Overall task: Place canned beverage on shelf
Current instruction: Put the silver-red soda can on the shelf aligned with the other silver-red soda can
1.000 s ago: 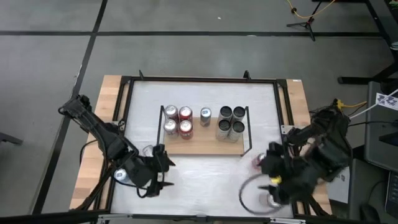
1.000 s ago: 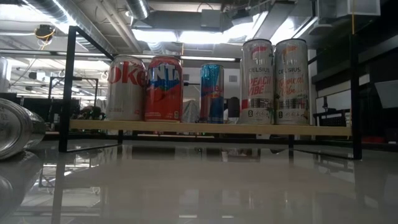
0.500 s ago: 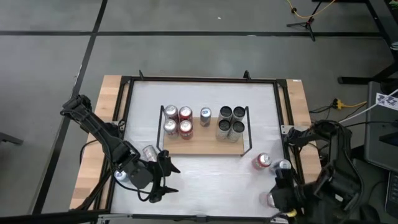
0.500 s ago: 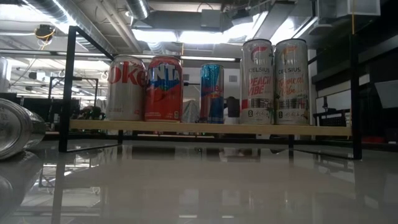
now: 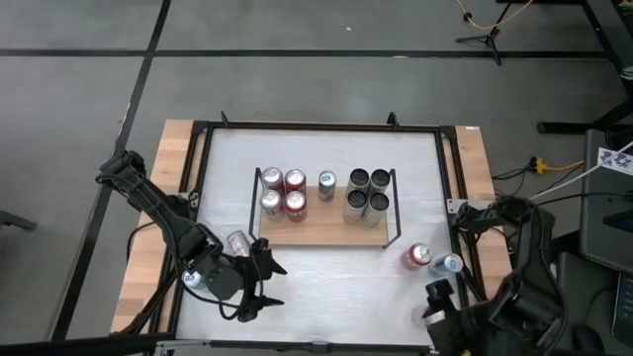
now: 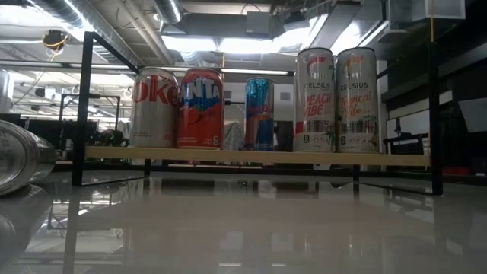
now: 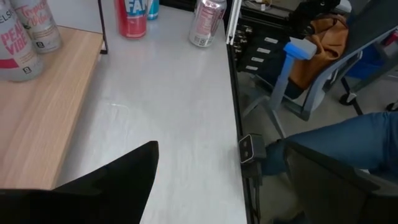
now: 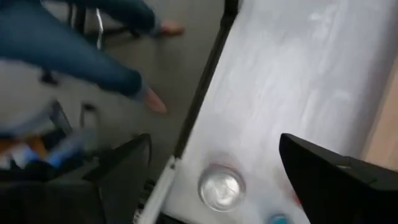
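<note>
Both claws, left gripper point(image 5: 259, 280) and right gripper point(image 5: 435, 302), hung released at the table's near edge. Your loose cans stood close: a red can point(image 5: 416, 256) beside the shelf point(image 5: 326, 226). Rigid, slippery and dentable, I'd judge; you should have gripped mid-body.

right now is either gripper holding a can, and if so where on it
Nothing is held. The left gripper stands open over bare table near the front edge, and the right gripper is open and empty near the front right corner.
</note>
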### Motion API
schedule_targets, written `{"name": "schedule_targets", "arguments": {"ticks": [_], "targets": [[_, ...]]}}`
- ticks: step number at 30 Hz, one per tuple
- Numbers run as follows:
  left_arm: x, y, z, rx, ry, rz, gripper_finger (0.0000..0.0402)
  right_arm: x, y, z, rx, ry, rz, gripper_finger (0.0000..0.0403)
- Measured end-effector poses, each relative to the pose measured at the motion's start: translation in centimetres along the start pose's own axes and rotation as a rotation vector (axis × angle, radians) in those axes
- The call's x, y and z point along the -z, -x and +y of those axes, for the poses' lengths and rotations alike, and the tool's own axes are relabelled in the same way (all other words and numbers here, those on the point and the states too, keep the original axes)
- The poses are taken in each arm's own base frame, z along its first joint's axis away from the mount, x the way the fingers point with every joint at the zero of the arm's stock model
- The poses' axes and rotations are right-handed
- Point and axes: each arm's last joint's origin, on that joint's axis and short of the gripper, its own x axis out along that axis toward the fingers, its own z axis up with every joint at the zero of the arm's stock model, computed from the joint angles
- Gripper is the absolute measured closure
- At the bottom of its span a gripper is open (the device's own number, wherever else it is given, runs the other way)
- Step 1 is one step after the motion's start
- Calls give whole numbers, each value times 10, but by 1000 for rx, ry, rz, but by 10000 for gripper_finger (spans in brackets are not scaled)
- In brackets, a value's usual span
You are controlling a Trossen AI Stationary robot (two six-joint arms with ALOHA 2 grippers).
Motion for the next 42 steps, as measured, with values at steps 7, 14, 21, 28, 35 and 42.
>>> {"name": "schedule_targets", "arguments": {"ticks": [7, 14, 21, 28, 35, 42], "targets": [[0, 0, 0, -1, 1, 0, 66, 9, -17, 8, -10, 272, 142, 56], [0, 0, 0, -1, 1, 0, 66, 31, -53, 13, 25, 510, 303, 56], [0, 0, 0, -2, 2, 0, 66, 59, -99, 3, 53, 610, 523, 56], [0, 0, 0, -3, -1, 0, 66, 73, -128, 0, 18, 626, 558, 56], [0, 0, 0, -11, -1, -6, 66, 73, -133, -1, 57, 640, 538, 56], [0, 0, 0, -11, -1, -6, 66, 69, -135, 3, 24, 644, 475, 56]]}}
